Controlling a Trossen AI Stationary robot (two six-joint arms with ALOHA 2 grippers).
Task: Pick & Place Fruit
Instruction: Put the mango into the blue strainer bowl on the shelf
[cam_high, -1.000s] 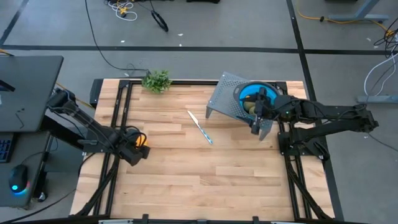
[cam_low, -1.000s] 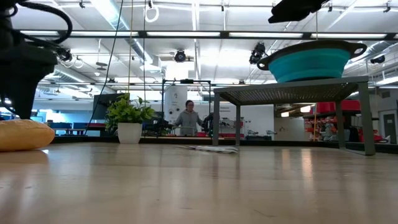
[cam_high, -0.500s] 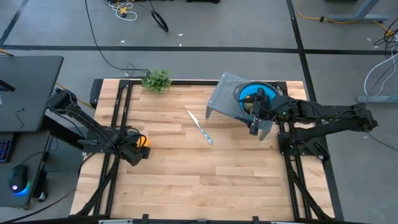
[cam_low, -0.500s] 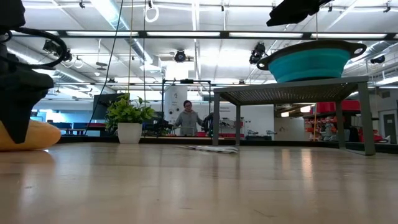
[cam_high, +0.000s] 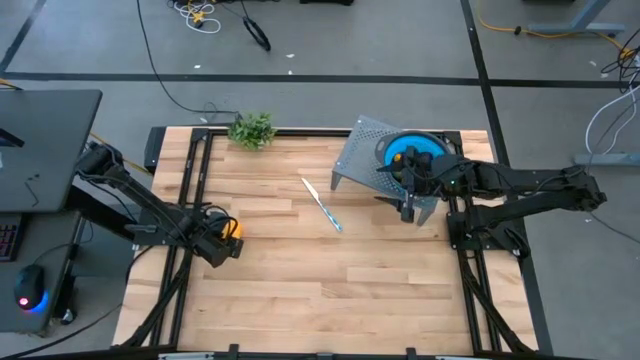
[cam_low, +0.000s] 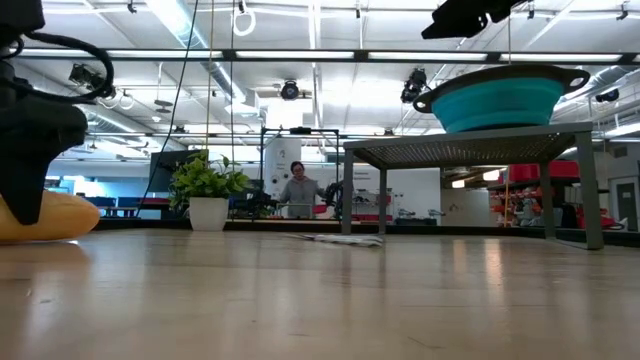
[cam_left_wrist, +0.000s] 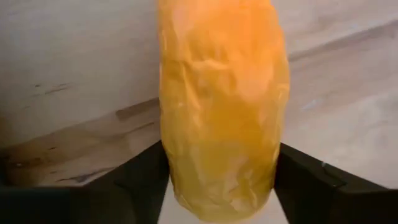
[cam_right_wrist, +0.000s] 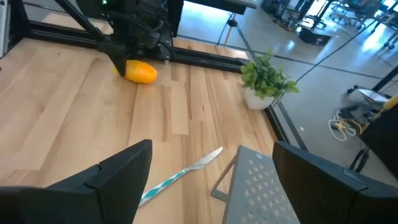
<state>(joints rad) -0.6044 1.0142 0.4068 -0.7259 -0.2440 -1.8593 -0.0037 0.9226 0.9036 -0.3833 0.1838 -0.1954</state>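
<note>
The yellow fruit (cam_left_wrist: 221, 106) lies on the desk (cam_high: 330, 280) near its nine o'clock edge in the high view, and the left end effector (cam_high: 222, 238) is down on it. In the left wrist view the fruit runs lengthwise straight ahead of that end effector, its long axis along the line of reach, with one dark finger (cam_left_wrist: 140, 186) on each flank and little or no gap showing. Whether the fingers already press the skin I cannot tell; they look part-way in, at a medium spread around the fruit, not yet a sure grip. The left arm is plainly the nearer one. In my judgement the coming move turns on that alignment: the fingers cross the short width, so closing should pinch it squarely.

The right end effector (cam_high: 408, 188) hovers at about two o'clock on the desk, above the grey perforated stand (cam_high: 365, 152) that carries the blue bowl (cam_high: 410, 152), its fingers spread wide and holding nothing. That bowl looks like the likely drop point, well apart from the fruit.

The desk is pale wood planks. A knife (cam_high: 322, 204) lies near the centre, a potted green sprig (cam_high: 251, 129) at eleven o'clock. Beyond, the low view shows a bright hall with a person (cam_low: 296, 190) standing far off.
</note>
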